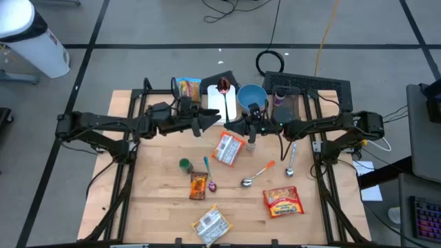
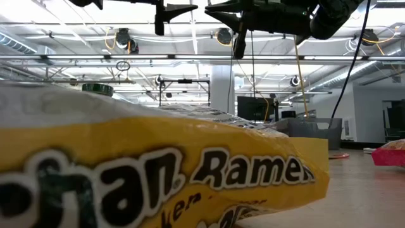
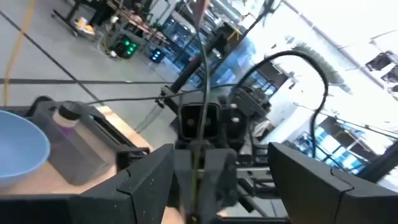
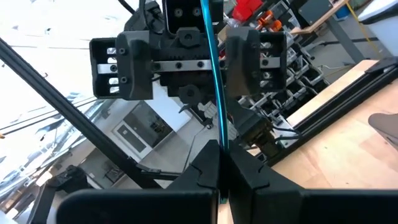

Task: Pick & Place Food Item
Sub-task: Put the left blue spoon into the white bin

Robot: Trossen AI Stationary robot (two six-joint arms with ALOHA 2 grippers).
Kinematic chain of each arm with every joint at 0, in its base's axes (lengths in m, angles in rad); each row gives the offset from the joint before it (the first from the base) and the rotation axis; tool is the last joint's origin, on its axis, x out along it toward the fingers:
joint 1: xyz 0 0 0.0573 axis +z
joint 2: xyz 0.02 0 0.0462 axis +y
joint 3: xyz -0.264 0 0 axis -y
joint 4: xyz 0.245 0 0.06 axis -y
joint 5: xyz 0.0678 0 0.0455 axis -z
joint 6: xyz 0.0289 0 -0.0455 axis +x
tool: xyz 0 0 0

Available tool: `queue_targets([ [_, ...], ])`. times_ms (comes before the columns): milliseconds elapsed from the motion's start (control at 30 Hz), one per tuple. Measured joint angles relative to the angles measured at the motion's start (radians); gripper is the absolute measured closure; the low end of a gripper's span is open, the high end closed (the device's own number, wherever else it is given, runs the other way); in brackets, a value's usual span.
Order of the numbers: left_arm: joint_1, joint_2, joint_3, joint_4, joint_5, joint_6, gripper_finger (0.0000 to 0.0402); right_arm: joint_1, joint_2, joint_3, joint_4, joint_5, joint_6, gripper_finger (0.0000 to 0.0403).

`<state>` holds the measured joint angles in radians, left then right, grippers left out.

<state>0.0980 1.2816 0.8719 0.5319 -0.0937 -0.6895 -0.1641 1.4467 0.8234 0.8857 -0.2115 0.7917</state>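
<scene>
The ramen packet (image 1: pixel 229 149) lies flat on the worktop (image 1: pixel 158 200), long axis slanted, just below both raised tools — the left tool (image 1: pixel 212 120), fingers spread and empty, and the right tool (image 1: pixel 242 128), clamped on a thin blue-handled utensil (image 4: pixel 213 74) — about equally near.

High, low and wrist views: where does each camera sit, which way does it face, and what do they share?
High: overhead, straight down on the table; both arms show, left hand facing right hand.
Low: at table-top level behind a ramen packet, looking into the room; both hands overhead.
Left wrist: looks past its open fingers at the right hand.
Right wrist: looks past shut fingers gripping a teal handle at the left hand.
Shared: the wrist views face each other.
</scene>
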Motion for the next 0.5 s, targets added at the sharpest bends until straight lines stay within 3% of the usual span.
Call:
queue_targets([
  [500,-0.001,0.074,0.001,0.001,0.023,-0.031,0.0133,0.01,0.0,0.0,-0.002,0.026,0.007,0.0402],
])
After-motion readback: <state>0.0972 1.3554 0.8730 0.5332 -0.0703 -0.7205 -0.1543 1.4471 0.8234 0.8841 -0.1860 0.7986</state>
